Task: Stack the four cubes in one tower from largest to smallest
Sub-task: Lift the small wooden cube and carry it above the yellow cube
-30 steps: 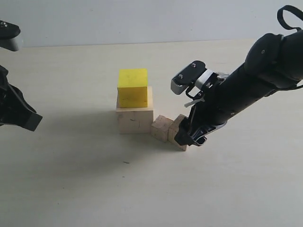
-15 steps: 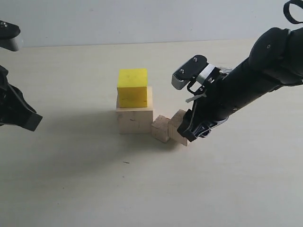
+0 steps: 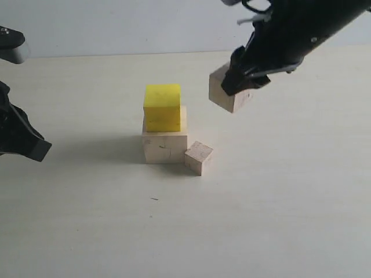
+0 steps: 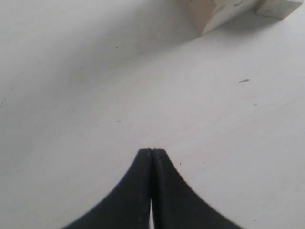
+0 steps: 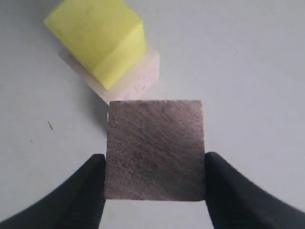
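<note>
Exterior view with both wrist views. The right gripper is raised above the table and clamps a light-brown wooden cube, the held cube, between its two fingers. The held cube hangs tilted in the air, up and to the right of the stack and apart from it. In the right wrist view the black fingers press flat against two opposite sides of the held cube, whose dark grained face fills the middle of that picture and hides the table directly under it.

The stack stands near the table's middle. The pale wooden cube rests on the table, and the yellow cube sits on top of it, set slightly toward the left side in the exterior view. The yellow cube's top face lies exposed. From the right wrist camera the yellow cube and a strip of the pale wooden cube show beyond the held cube.

The loose cube, also light-brown wood, lies on the table against the pale wooden cube's front right corner and appears to touch it.

The left gripper is raised at the left edge, well apart from the stack. Its jaws meet tip to tip and carry nothing; a corner of the pale wooden cube shows far off in its view.
</note>
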Controlling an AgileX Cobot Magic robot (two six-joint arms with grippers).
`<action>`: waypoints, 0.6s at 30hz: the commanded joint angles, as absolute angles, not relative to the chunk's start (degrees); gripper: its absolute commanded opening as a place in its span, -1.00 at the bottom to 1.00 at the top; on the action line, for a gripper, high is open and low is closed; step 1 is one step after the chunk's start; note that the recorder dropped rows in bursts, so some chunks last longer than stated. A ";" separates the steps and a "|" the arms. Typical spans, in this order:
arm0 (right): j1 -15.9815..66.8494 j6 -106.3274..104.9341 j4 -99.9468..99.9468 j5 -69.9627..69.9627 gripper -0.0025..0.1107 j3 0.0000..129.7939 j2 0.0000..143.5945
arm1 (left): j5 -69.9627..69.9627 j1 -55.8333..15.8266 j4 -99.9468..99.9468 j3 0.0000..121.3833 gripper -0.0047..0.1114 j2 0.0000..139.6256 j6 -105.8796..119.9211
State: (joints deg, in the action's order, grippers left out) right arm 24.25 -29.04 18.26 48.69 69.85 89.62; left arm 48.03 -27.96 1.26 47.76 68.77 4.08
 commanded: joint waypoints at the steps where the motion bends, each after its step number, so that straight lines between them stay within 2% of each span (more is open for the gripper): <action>1: 26.54 -23.94 18.99 52.70 -0.96 78.25 90.99 | 48.11 -27.83 1.63 47.54 -0.92 68.69 4.24; 4: 31.17 -23.94 18.99 52.59 -0.96 82.58 93.64 | 48.11 -27.83 1.63 47.54 -0.92 68.69 4.24; 13: 33.32 -13.20 19.69 52.46 -0.96 86.69 99.31 | 48.51 -27.83 1.75 47.54 -0.92 68.69 4.11; 18: 38.45 5.37 5.31 48.96 -0.96 86.84 99.87 | 48.29 -27.83 1.75 47.54 -0.92 68.69 4.11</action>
State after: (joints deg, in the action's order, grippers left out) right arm 36.40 -5.66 13.52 51.34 86.19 99.90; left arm 48.26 -27.96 1.39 47.76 68.77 4.18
